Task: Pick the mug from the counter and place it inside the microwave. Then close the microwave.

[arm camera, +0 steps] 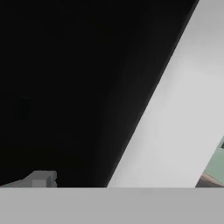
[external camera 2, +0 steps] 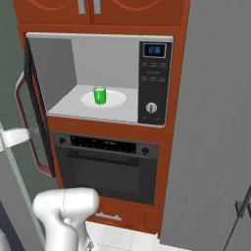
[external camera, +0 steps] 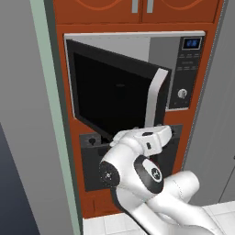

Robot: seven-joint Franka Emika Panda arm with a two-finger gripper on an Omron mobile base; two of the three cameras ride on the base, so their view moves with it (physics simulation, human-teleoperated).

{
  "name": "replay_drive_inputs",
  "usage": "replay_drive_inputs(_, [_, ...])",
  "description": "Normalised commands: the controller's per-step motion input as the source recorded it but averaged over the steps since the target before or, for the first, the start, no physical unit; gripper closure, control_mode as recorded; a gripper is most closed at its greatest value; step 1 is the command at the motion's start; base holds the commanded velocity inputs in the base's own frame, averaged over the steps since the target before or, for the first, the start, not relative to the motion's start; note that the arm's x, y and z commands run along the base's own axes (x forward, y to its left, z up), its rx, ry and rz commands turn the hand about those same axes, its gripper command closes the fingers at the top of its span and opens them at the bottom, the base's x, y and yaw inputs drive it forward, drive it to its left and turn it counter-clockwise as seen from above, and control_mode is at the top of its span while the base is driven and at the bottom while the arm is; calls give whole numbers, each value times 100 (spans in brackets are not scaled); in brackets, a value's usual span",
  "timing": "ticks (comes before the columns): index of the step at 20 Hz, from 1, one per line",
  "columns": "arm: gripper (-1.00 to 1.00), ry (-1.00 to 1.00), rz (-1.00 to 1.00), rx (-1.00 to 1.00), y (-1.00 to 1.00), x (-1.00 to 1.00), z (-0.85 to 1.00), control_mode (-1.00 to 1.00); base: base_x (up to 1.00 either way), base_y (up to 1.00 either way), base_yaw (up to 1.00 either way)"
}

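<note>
The bright green mug point(external camera 2: 99, 95) stands upright on the white round plate point(external camera 2: 116, 100) inside the microwave point(external camera 2: 105, 73). The microwave's dark glass door point(external camera: 112, 92) hangs swung out to the left, its curved silver handle point(external camera 2: 23, 122) on the outer side. My gripper point(external camera: 158, 133) sits at the door's lower outer edge, close against the glass. In the hand view one grey fingertip point(arm camera: 41, 178) rises at the far left, in front of the dark glass and the door's silver handle point(arm camera: 179, 122). It holds nothing. The counter is out of view.
A black wall oven point(external camera 2: 105, 169) with knobs sits right below the microwave. Reddish-brown cabinets point(external camera 2: 132, 10) are above it. Grey tall panels point(external camera 2: 215, 122) flank the right side and a grey wall with a green edge point(external camera: 50, 114) stands on the left.
</note>
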Motion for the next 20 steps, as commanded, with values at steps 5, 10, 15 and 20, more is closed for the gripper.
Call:
replay_drive_inputs(5, [-100, 11, 14, 2, -50, 34, 0, -100, 0, 0, 0])
replay_drive_inputs(10, [-100, 12, 11, 0, -43, 41, 0, -100, 0, 0, 0])
replay_drive_inputs(15, [-100, 7, 9, 0, -32, 49, 0, -100, 0, 0, 0])
replay_drive_inputs(20, [-100, 1, 10, 1, -30, 49, 0, -100, 0, 0, 0])
